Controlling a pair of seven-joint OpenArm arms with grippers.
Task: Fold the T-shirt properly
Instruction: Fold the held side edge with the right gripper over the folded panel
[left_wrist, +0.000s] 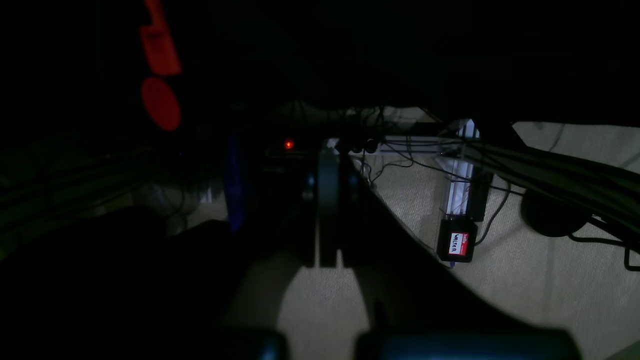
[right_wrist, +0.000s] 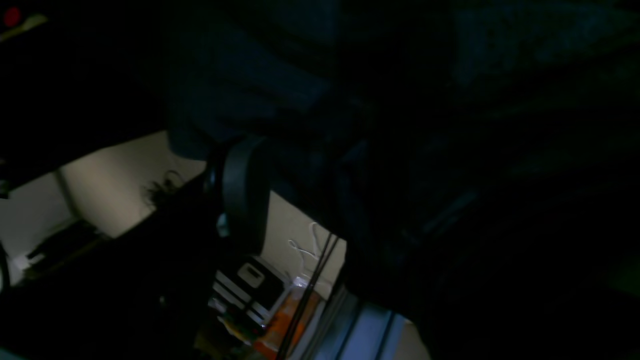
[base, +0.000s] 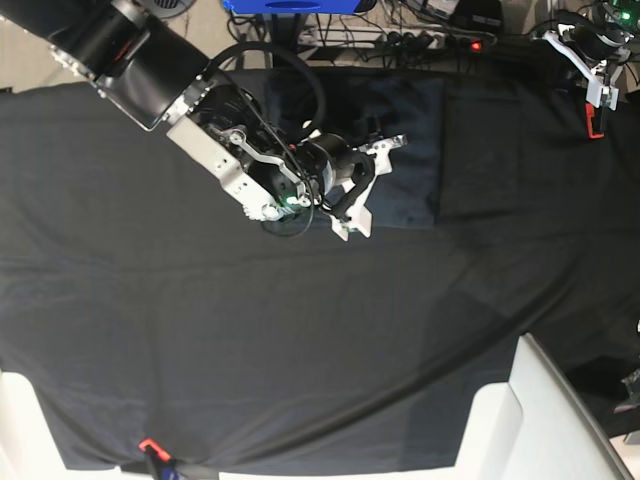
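Observation:
The T-shirt (base: 405, 150) lies folded into a dark slate-grey rectangle at the upper middle of the black-covered table (base: 200, 330). My right gripper (base: 373, 185) hovers over the shirt's middle, its two white fingertips spread apart and open, with nothing visibly between them. In the right wrist view, bluish fabric of the T-shirt (right_wrist: 250, 90) fills the dark upper area beside one black finger (right_wrist: 242, 190). My left gripper (base: 598, 95) is parked off the table's far right corner, away from the shirt. In the dim left wrist view its fingers (left_wrist: 327, 210) stand pressed together and shut.
A power strip with cables (base: 430, 40) and a blue object (base: 290, 5) sit behind the table. White furniture stands at the front right (base: 540, 400) and front left (base: 30, 420). An orange clip (base: 148, 447) is at the front edge.

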